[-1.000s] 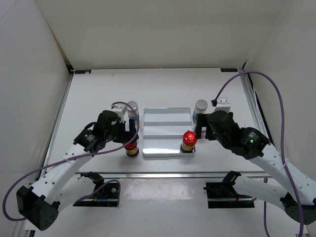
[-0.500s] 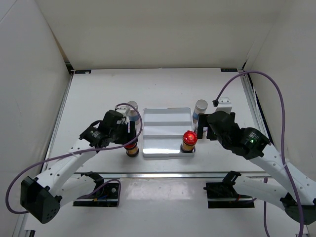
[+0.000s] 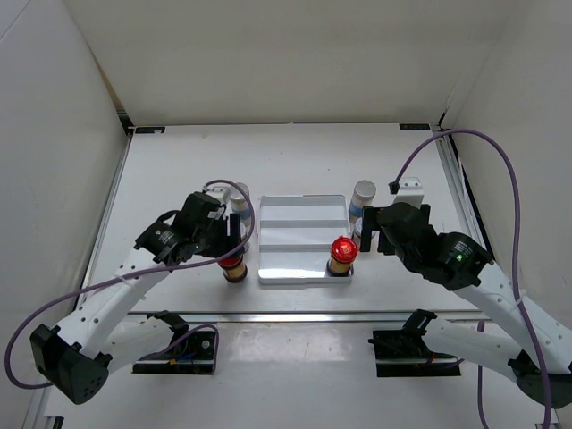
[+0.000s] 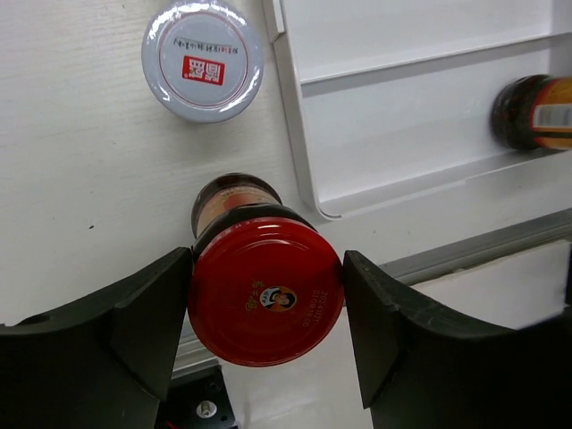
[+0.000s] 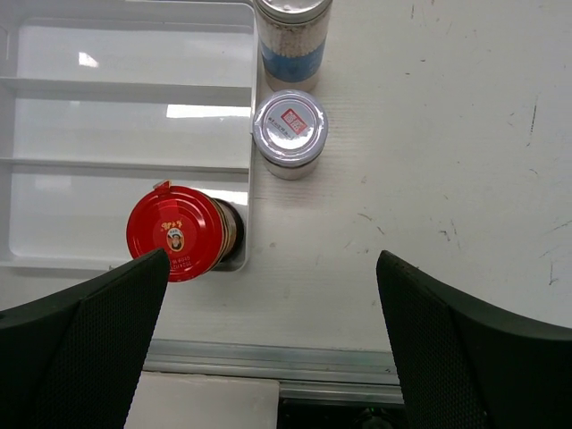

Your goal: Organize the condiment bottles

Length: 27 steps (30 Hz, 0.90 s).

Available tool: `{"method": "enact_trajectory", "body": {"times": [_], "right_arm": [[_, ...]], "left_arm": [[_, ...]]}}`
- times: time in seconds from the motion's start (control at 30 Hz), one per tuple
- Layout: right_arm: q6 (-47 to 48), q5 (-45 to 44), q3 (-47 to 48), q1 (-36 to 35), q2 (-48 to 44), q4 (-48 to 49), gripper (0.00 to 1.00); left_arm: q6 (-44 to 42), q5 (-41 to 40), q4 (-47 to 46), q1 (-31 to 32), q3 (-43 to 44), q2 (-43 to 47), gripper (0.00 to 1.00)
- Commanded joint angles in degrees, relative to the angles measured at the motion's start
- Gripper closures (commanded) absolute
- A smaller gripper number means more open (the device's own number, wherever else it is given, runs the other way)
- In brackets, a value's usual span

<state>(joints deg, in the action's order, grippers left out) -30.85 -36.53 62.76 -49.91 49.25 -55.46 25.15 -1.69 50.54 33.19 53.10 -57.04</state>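
Observation:
A red-capped amber bottle [image 4: 265, 295] stands on the table just left of the white tray [image 4: 402, 116]. My left gripper [image 4: 266, 297] is shut on its cap, both fingers touching it; the top view shows this gripper [image 3: 231, 250] over the bottle [image 3: 235, 270]. A second red-capped bottle [image 3: 341, 252] stands in the tray's near right corner and shows in the right wrist view [image 5: 176, 232]. My right gripper [image 5: 273, 259] is wide open and empty above the table to the right of it. Silver-capped bottles stand beside the tray, a short one and a tall one on the left [image 4: 202, 59], a short one [image 5: 289, 131] and a tall one [image 5: 292, 36] on the right.
The tray [image 3: 299, 210] has three long compartments; the back two hold nothing. A metal rail [image 5: 357, 362] runs along the table's near edge. White walls enclose the table on three sides.
My left wrist has shifted slightly left and back over the red-capped bottle, which has shifted with it. The right gripper has drawn slightly to the right, away from the tray.

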Motion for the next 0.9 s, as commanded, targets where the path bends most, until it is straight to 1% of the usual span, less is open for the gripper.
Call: {"method": "enact_trajectory", "body": {"times": [0.0, 0.13, 0.23, 0.4, 0.6, 0.7, 0.87], "right_arm": [[0.53, -2.67, 0.08, 0.33, -0.65, -0.26, 0.00], [0.53, -3.19, 0.08, 0.34, -0.65, -0.26, 0.00], [0.53, -3.19, 0.08, 0.34, -1.17, -0.79, 0.00], [0.00, -3.72, -0.45, 0.34, -1.18, -0.79, 0.00], [-0.52, -4.25, -0.45, 0.34, -1.70, -2.02, 0.00], [-0.53, -4.77, -0.45, 0.34, -2.23, -2.63, 0.00], [-0.53, -5.30, -0.45, 0.34, -3.38, -4.39, 0.00]], "left_arm": [[1.48, -1.03, -0.72, 0.30, 9.28, 2.63, 0.89], [1.48, -0.42, -0.09, 0.30, 13.95, 1.49, 0.89], [3.06, 1.08, -0.09, 0.30, 17.38, -0.26, 0.89], [4.21, 1.69, -0.70, 3.01, 20.72, -4.57, 0.89], [6.05, -0.41, -6.24, 8.37, 19.41, -8.53, 0.89], [6.05, -2.43, -9.48, 11.01, 17.13, -10.11, 0.89], [6.05, -5.15, -15.19, 13.39, 12.13, -10.73, 0.89]]}}
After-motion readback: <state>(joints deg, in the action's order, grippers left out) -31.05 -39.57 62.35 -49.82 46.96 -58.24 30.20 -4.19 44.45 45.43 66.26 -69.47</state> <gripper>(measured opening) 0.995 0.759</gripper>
